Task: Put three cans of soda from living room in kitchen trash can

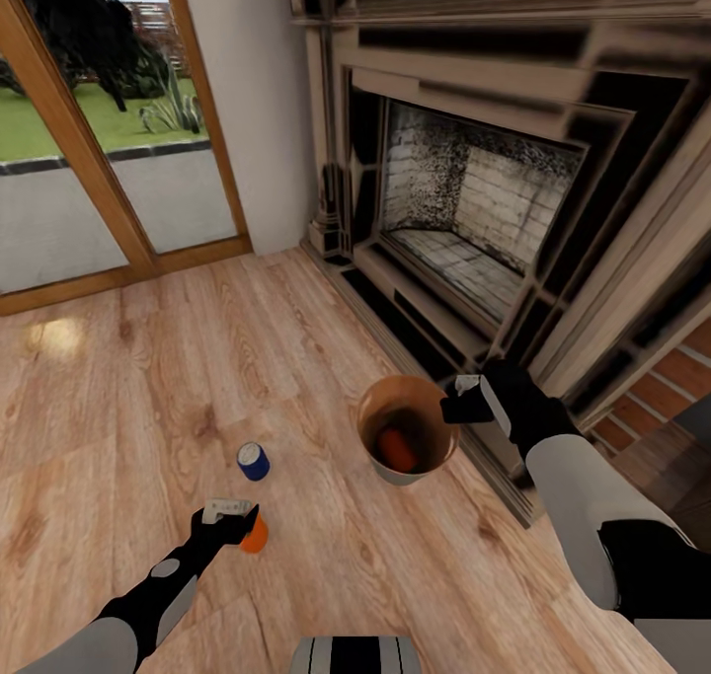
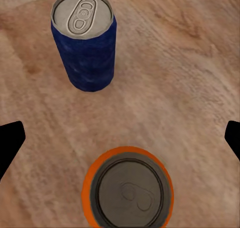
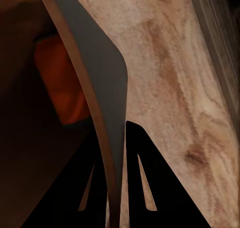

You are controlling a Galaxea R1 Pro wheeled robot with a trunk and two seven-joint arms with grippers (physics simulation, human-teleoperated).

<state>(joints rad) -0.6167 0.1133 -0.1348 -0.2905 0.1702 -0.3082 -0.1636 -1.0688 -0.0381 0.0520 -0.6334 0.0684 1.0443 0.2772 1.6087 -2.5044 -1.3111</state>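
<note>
Orange can (image 1: pixel 398 449) apparently lying inside bucket (image 1: pixel 383 469).

Three soda cans total: two orange, one blue. One orange can (image 1: pixel 398 449) lying inside the bucket (image 1: pixel 381 467), another orange can (image 1: pixel 257 536) standing on the floor (image 1: pixel 148 408), plus one blue can (image 1: pixel 253 461) upright just beside it. Just one bucket. Also one fireplace (image 1: pixel 474 210) and two grippers.

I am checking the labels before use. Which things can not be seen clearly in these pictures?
- Orange can inside the trash can: mostly hidden by the wall, both views.
- Orange can on the floor: partly covered by the left gripper in head view; cut by the left wrist picture's edge.
- Right gripper: fingertips hidden at the bucket rim.
</note>
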